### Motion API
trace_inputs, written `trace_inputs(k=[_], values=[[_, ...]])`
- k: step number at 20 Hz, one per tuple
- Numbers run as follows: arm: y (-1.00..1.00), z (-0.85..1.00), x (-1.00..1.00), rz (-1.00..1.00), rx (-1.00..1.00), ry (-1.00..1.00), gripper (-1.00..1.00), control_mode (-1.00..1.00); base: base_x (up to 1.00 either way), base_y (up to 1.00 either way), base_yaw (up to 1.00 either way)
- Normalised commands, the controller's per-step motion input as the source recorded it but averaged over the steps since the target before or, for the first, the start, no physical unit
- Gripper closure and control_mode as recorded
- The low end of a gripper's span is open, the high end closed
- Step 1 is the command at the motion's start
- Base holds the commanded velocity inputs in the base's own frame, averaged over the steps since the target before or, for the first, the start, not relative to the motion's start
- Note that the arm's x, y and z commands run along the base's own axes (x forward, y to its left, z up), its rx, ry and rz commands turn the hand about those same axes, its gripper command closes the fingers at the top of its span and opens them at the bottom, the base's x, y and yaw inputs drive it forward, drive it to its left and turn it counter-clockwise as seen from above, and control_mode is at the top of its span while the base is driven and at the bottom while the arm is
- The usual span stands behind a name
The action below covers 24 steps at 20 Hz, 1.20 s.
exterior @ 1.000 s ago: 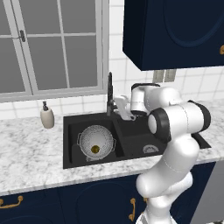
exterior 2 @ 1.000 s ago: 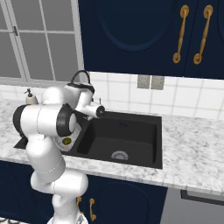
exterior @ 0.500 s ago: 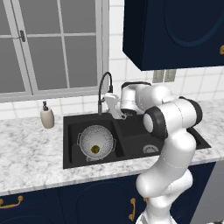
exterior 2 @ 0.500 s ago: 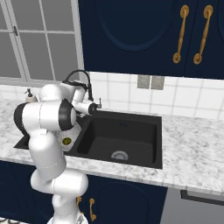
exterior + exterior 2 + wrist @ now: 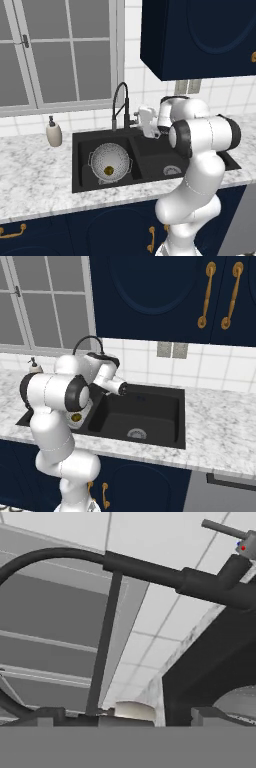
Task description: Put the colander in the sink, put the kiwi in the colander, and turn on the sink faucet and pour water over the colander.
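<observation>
Kiwi (image 5: pixel 108 170) in colander (image 5: pixel 110 159), sink's (image 5: pixel 80 145) left basin; my fingers (image 5: pixel 148 125) released beside faucet (image 5: pixel 120 102), frame centre; next, likely nudge its handle on.

The sink faucet (image 5: pixel 150 572) (black, upright) stands behind the colander (image 5: pixel 240 702).

Silver-grey colander (image 5: pixel 110 159) dotted with small holes, olive-brown kiwi (image 5: pixel 108 171) inside, in a black sink (image 5: pixel 150 152). Black faucet (image 5: pixel 120 103), beige soap bottle (image 5: pixel 53 134). White-grey marbled worktop (image 5: pixel 35 175), navy cabinets (image 5: pixel 150 296) with gold handles.
</observation>
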Motion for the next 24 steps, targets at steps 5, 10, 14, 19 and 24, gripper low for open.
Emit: trace_inputs(k=[5,10,14,19,24], values=[[-0.91,0.1,-0.01,-0.09,0.24,0.25,-1.0,-1.0,0.0,0.0,0.0],[-0.66,0.02,0.0,-0.13,0.38,0.24,-1.0,-1.0,0.0,0.0,0.0],[-0.27,0.0,0.0,-0.07,0.36,0.45,-1.0,-1.0,0.0,0.0,0.0],[-0.12,0.0,0.02,-0.01,0.31,0.67,-1.0,-1.0,0.0,0.0,0.0],[0.0,-0.1,0.19,0.0,0.29,0.64,-1.0,-1.0,0.0,0.0,0.0]])
